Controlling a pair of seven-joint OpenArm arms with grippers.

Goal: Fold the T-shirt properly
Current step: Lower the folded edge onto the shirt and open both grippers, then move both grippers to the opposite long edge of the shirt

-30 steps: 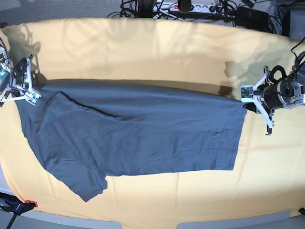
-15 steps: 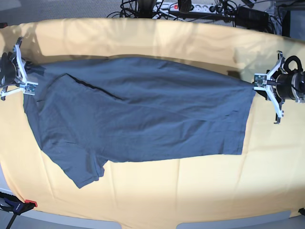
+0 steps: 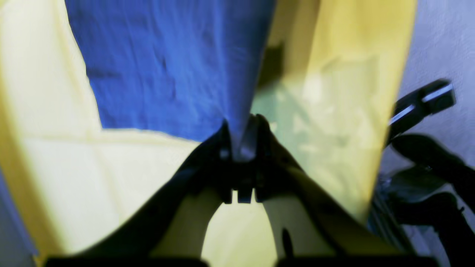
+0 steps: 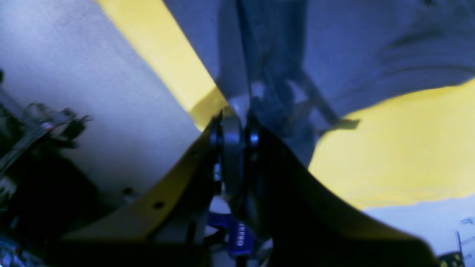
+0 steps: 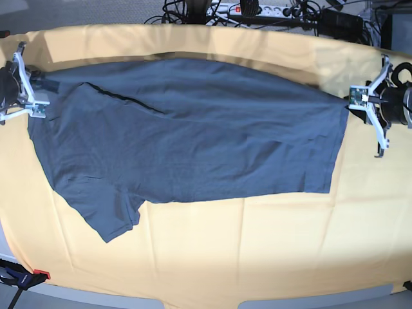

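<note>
The dark slate-blue T-shirt [image 5: 187, 129] is stretched wide across the yellow-orange tablecloth [image 5: 257, 257], folded lengthwise, with one sleeve [image 5: 109, 215] hanging toward the front left. My left gripper [image 5: 353, 98], at the right of the base view, is shut on the shirt's far right hem corner [image 3: 243, 122]. My right gripper [image 5: 38, 87], at the left of the base view, is shut on the shirt's shoulder end [image 4: 237, 104]. Both hold the far edge raised off the table. The collar and neck label are hidden.
Cables and a power strip [image 5: 270, 9] lie beyond the table's far edge. The grey floor [image 4: 74, 74] shows past the table's left edge. A red clamp [image 5: 40, 275] sits at the front left corner.
Both grippers have moved toward the far side of the table, dragging the shirt with them. The shirt's far edge now lies further back, and the cloth is pulled tauter.
</note>
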